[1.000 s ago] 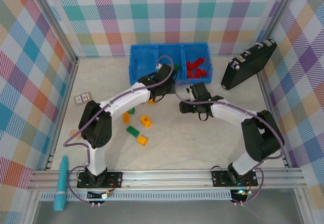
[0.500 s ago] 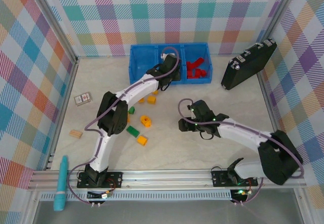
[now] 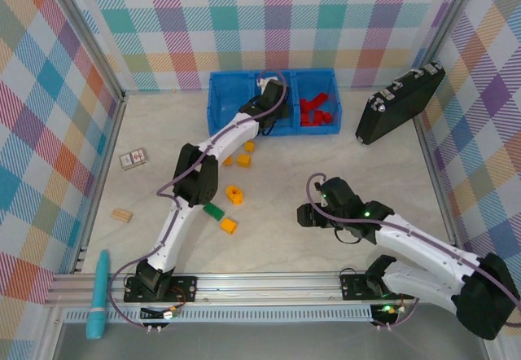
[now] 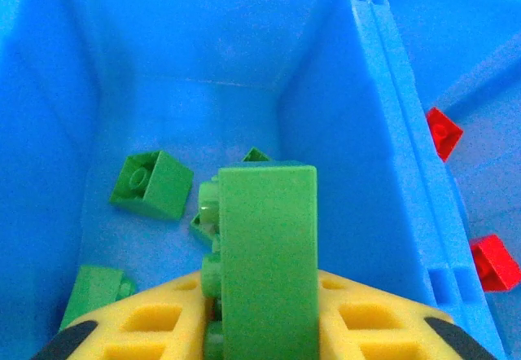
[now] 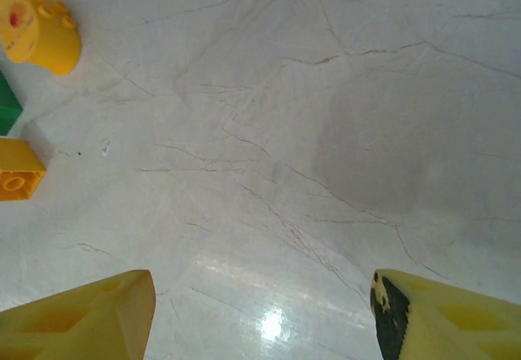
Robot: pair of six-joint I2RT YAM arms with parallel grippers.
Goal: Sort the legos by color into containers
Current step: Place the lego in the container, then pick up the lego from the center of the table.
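1. Your left gripper (image 4: pixel 260 285) is clamped on a green lego (image 4: pixel 267 246), gripped between its yellow fingers over the middle compartment (image 4: pixel 203 124) of the blue tray (image 3: pixel 218 107).
2. Loose green legos (image 4: pixel 152 182) lie on that compartment's floor. Red legos (image 3: pixel 314 109) sit in the right compartment.
3. On the table (image 3: pixel 285 173) near the tray are scattered yellow-orange legos (image 3: pixel 234 195), with two green bricks (image 3: pixel 214 210) among them.
4. Your right gripper (image 5: pixel 262 291) hangs over bare table, jaws wide with nothing between them, well apart from the tray.
5. Further out:
   - a black case (image 3: pixel 399 103) by the right wall
   - a printed card (image 3: pixel 133 159) at left, its print too small to read
   - a tan wooden block (image 3: pixel 121 215) nearer you
   - a teal pen-shaped tool (image 3: pixel 99 295) beside the front rail
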